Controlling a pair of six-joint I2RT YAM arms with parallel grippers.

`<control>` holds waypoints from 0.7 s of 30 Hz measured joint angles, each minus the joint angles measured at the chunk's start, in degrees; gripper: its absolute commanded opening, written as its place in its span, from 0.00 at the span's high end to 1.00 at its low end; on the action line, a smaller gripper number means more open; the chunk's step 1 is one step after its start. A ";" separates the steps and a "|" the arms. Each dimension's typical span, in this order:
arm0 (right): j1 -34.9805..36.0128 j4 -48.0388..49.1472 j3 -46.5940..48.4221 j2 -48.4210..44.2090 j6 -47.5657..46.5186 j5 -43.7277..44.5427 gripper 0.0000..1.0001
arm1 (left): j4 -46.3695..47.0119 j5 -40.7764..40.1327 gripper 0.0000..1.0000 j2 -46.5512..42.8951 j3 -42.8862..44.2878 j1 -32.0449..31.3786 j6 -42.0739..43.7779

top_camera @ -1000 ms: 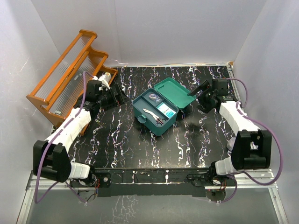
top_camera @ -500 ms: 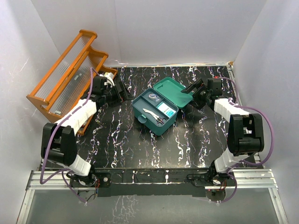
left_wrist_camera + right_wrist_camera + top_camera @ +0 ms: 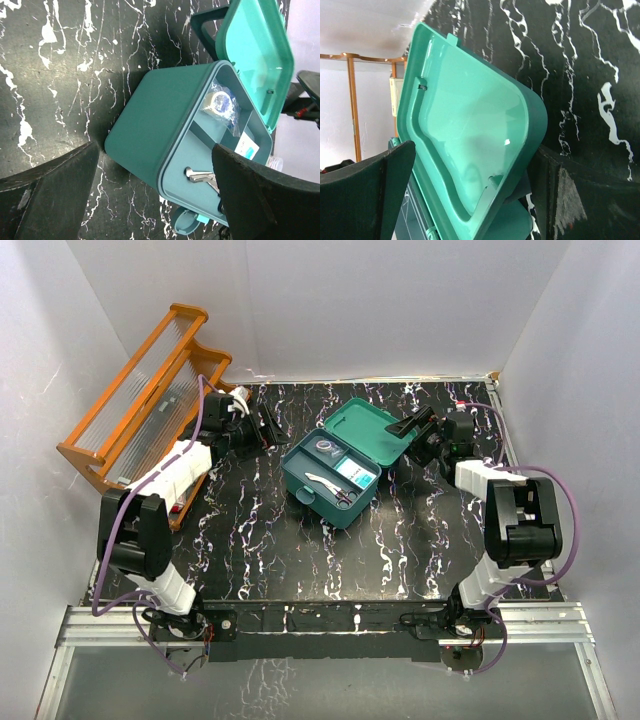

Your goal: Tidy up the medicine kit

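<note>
At centre of black marbled surface (image 3: 250,540), teal-green rectangular plastic medicine kit (image 3: 322,502) sits with hinged lid (image 3: 368,430) raised; tape roll (image 3: 328,448), white-blue packet (image 3: 355,472) and metal scissors-like tool (image 3: 328,483) already in compartments; left hand (image 3: 262,426) spread wide, empty, near kit; right hand (image 3: 412,426) spread wide at lid edge, gripping nothing; likely left: closing lid, latching; orange wooden tiered rack (image 3: 140,405) well apart, far left.

Both pincers (image 3: 265,425) (image 3: 412,426) nearer medicine kit (image 3: 320,505)
</note>
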 measured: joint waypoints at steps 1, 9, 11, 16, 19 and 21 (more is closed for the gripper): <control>0.02 1.31 -0.79 -1.05 -0.79 0.00 0.09 | 0.09 -0.61 0.07 0.00 0.02 0.00 -0.07; 2.73 5.81 -1.07 -14.73 -11.13 1.25 0.02 | -1.44 -6.19 0.07 0.02 1.84 0.00 -0.42; 4.35 5.75 -1.07 -18.23 -14.21 1.70 0.02 | -3.80 -6.34 0.07 1.01 5.90 0.07 -0.44; 9.38 2.27 -1.03 -23.98 -22.40 2.56 0.02 | -7.48 -5.27 0.07 4.74 19.28 0.11 -0.13; 12.28 -1.73 -0.98 -25.46 -25.99 2.75 0.02 | -9.11 -5.68 0.07 5.25 24.04 0.11 0.24; 13.77 -4.22 -0.98 -26.08 -27.89 2.69 0.02 | -9.92 -5.95 0.07 5.25 25.92 0.11 0.28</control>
